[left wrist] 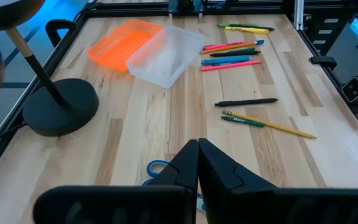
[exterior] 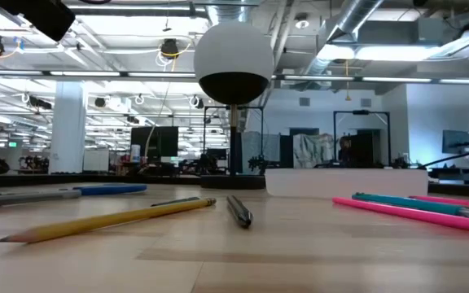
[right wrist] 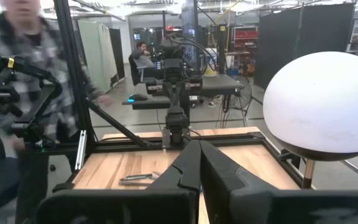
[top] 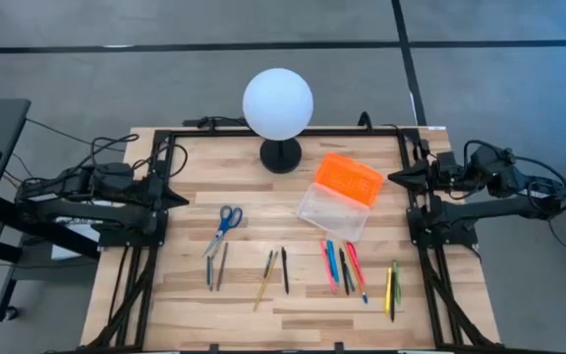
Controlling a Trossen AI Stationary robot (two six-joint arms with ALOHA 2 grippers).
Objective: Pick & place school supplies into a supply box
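Lying apart from fingers (left wrist: 197, 163) (shut) — scissors (top: 224, 227).

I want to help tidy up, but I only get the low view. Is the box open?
Observer: Yes. The supply box is open and looks empty; its orange lid lies next to it.
Operator: Where are the scissors?
Observer: The scissors lie flat on the left half of the table, blades pointing at two pencils.
Operator: Are the pincers busy?
Observer: No. The left pincer and the right pincer are shut, hold nothing, and wait at opposite table edges.
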